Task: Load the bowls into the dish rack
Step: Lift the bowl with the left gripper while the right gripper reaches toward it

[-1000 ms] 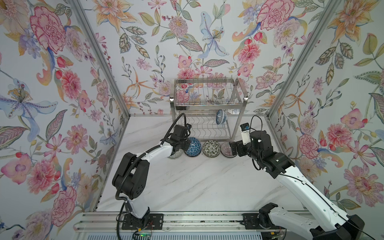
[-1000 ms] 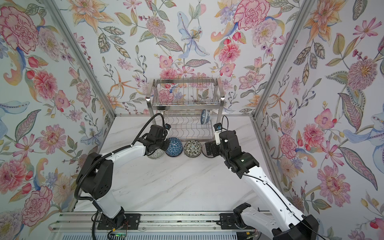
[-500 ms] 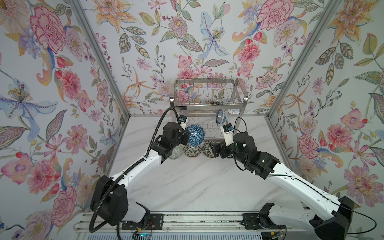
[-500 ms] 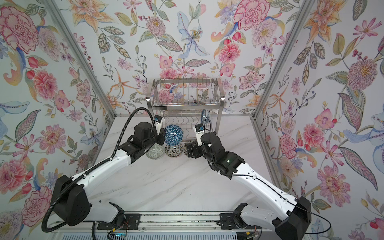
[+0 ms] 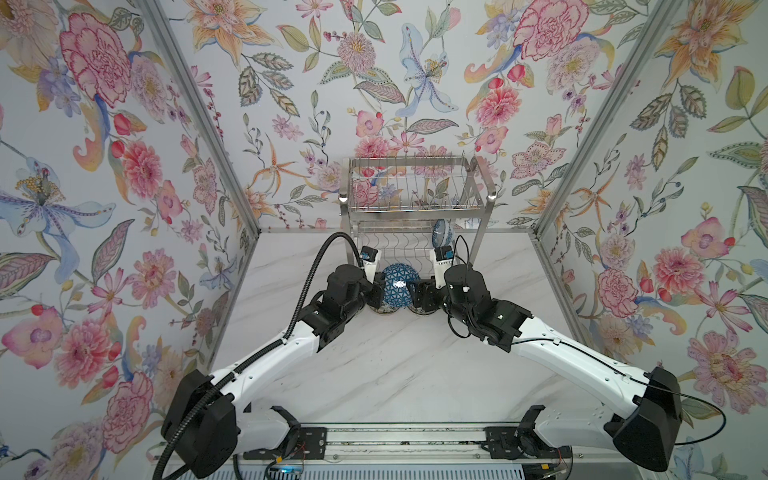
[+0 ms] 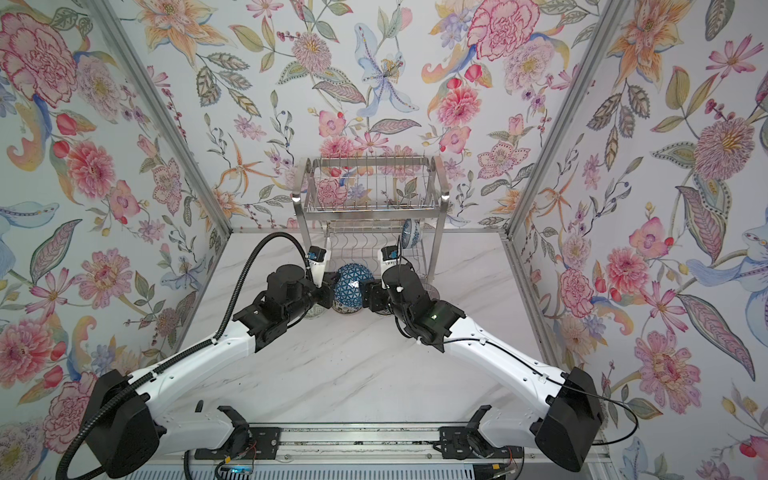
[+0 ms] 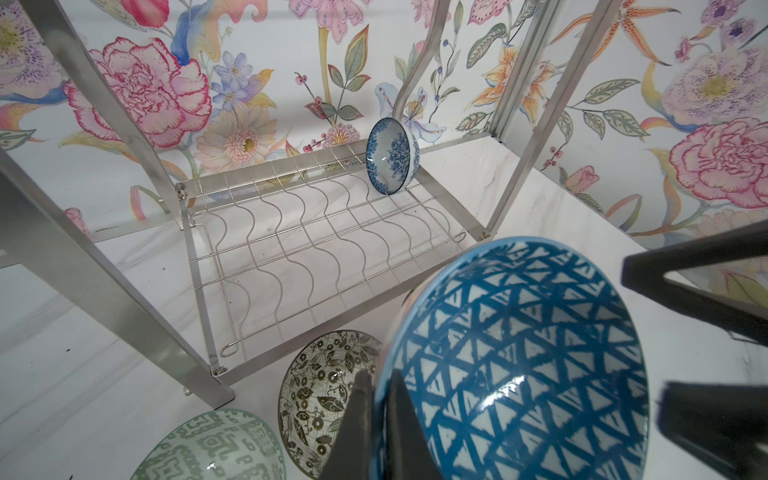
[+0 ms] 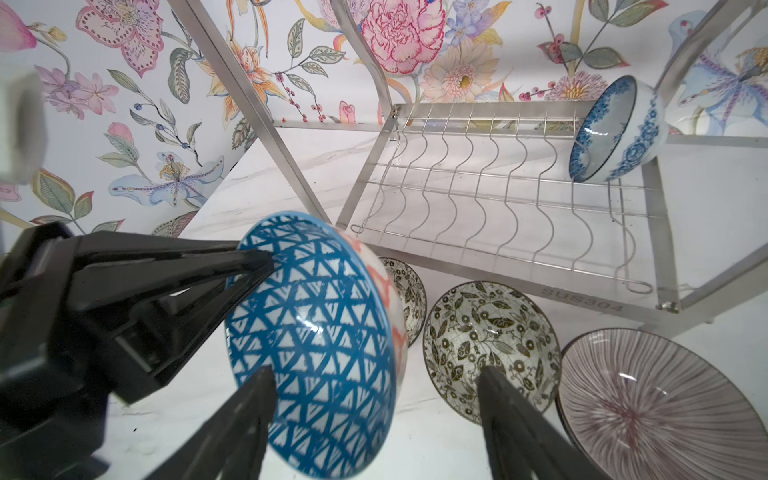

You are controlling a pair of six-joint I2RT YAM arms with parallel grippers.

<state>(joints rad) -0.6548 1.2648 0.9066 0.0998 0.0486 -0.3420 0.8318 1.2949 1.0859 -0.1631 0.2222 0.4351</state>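
Note:
A blue-triangle bowl [image 5: 400, 286] [image 6: 353, 286] is held on edge above the table, in front of the dish rack [image 5: 415, 195] [image 6: 370, 187]. My left gripper [image 7: 376, 378] is shut on its rim, one finger inside and one outside. My right gripper [image 8: 376, 374] is open and straddles the opposite side of that bowl [image 8: 320, 340], with both fingers off it. A blue floral bowl [image 7: 392, 162] [image 8: 615, 129] stands on edge at the right end of the rack's wavy lower shelf [image 7: 311, 249]. The upper shelf holds no bowls.
On the table below the held bowl lie a pale green patterned bowl [image 7: 216, 449], two black-and-white floral bowls [image 8: 490, 332] [image 8: 409, 291] and a pink radial-line bowl [image 8: 665, 399]. The rack's front legs [image 7: 124, 291] stand close by. Flowered walls enclose three sides.
My left gripper has lifted the blue-triangle bowl off the table and turned it on edge. The right gripper has swung left from the pink bowl to the held bowl.

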